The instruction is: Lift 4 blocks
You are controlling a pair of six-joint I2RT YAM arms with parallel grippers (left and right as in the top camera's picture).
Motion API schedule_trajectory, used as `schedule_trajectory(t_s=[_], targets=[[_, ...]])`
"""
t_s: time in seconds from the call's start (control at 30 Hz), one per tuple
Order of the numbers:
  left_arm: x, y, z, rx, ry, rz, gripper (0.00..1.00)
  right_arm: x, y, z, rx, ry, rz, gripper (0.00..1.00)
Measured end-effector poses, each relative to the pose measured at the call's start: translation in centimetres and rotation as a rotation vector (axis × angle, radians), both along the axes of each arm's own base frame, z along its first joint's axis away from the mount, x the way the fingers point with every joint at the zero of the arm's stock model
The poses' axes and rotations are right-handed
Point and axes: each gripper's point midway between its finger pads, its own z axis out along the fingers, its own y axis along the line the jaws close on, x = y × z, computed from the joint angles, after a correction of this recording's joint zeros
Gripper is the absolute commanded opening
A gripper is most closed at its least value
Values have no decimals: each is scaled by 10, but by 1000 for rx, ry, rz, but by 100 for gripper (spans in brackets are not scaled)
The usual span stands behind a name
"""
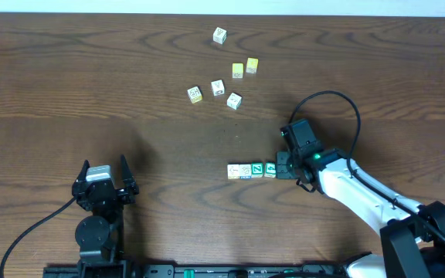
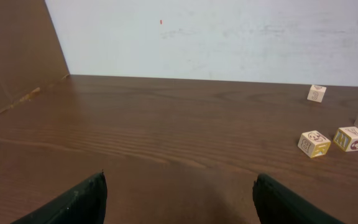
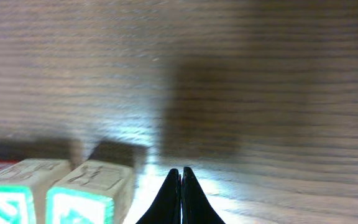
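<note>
Dark wood worktop [image 1: 130,77] carried the 4 blocks [image 1: 252,170] in a row running left-right. The right claw [image 1: 283,164], pressed together, sat just beside the row's right end, in line with it. The spread left claw [image 1: 104,165] stood well apart.

a robot lab or test room is shown. a left arm [image 1: 97,220] and a right arm [image 1: 361,193] are set at the edge of a brown wood table [image 1: 91,85]. a black cable [image 1: 327,93] is looped above it. a bare white wall [image 2: 229,37] is seen behind, and little letter blocks [image 1: 217,87] are scattered around
</note>
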Motion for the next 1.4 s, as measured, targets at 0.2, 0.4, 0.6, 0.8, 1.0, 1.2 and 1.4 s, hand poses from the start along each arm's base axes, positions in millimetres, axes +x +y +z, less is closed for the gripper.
schedule_trajectory(t_s=[0.2,0.4,0.6,0.8,1.0,1.2,1.4], targets=[[0,0,0,0,0,0,76,-5,12,0,15,5,37,1],[0,0,0,0,0,0,75,-6,16,0,21,3,50,1],[0,0,0,0,0,0,76,-2,18,2,30,-14,50,1],[0,0,0,0,0,0,75,1,22,4,48,-27,54,1],[0,0,0,0,0,0,75,1,28,5,76,-26,65,1],[0,0,0,0,0,0,76,0,29,5,82,-23,67,1],[0,0,0,0,0,0,75,-2,28,4,79,-11,67,1]])
